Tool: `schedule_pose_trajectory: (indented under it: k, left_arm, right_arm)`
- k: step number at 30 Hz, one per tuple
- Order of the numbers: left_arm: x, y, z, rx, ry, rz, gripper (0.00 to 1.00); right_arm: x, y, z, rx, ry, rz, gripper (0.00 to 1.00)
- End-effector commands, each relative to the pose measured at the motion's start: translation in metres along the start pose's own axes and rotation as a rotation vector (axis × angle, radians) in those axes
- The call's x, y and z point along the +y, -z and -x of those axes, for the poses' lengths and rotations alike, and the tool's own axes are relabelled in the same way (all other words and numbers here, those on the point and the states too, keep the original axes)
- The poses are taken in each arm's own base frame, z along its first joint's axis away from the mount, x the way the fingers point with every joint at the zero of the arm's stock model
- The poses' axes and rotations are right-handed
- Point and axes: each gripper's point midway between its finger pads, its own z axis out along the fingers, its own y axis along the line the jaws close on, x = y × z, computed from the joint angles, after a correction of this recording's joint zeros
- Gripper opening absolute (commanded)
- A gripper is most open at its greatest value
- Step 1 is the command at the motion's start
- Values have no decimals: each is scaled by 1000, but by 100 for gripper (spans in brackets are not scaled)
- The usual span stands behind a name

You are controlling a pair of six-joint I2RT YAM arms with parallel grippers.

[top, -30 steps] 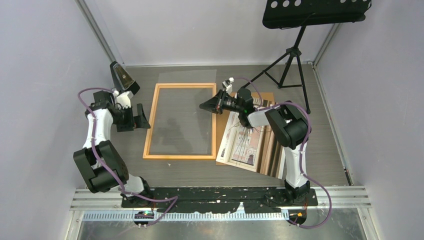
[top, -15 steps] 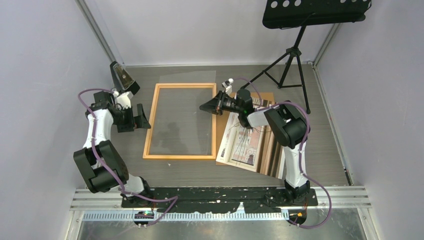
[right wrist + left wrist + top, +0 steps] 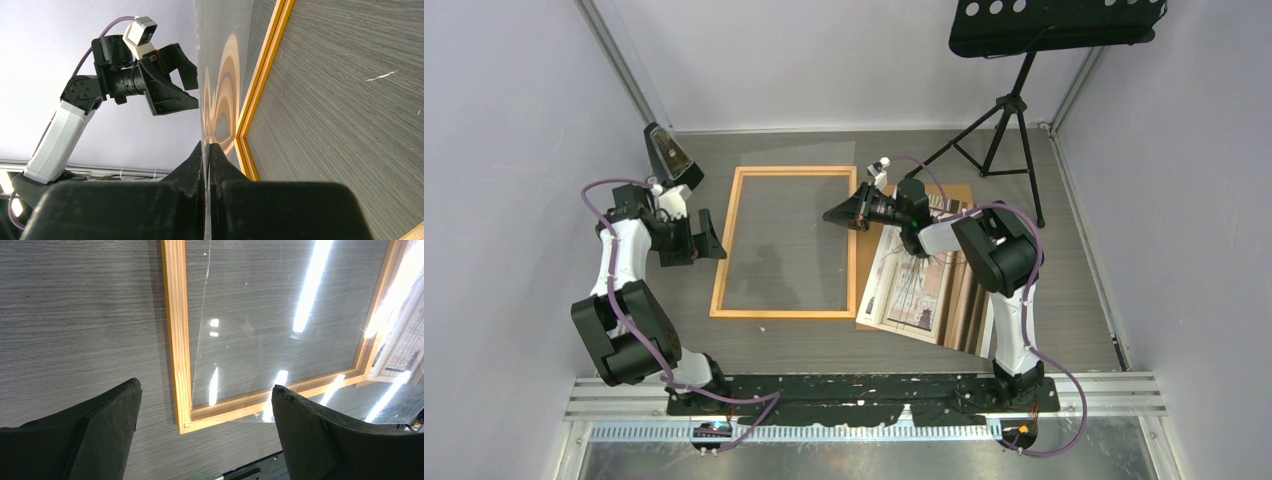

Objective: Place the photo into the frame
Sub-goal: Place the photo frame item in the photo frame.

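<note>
Found photo [image 3: 912, 290] lying flat on brown board [image 3: 962, 192], just right of frame [image 3: 779, 314]. Judged light, floppy, easily creased; best pinched at a free corner. Right end effector [image 3: 834, 213] clenched on clear sheet [image 3: 789, 230]; left end effector [image 3: 712, 236] released, left of frame.

A grey wood-grain tabletop [image 3: 824, 345], enclosed by pale walls [image 3: 504, 120], lies beneath a clear transparent sheet [image 3: 789, 230] held up by the right gripper at centre-left, its surface showing bright streaks of reflected light. A plain brown backing board [image 3: 961, 190] lies flat at centre-right, partly covered, with one corner exposed towards the far side. A black tripod music stand [image 3: 1009, 110] stands at the far right with its perforated desk [image 3: 1059, 22] overhead, and a dark wedge-shaped object [image 3: 669, 155] stands upright near the far-left corner.
</note>
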Motion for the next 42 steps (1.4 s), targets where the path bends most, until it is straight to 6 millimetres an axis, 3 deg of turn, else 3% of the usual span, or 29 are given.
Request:
schedule_pose_trajectory:
  k: [1, 42]
  left_arm:
    - [-3, 0, 6, -34, -8, -19, 99]
    - [-3, -3, 4, -19, 3, -33, 98]
  right_arm:
    - [21, -3, 1, 7, 73, 66, 6]
    - [10, -7, 8, 8, 95, 61, 6]
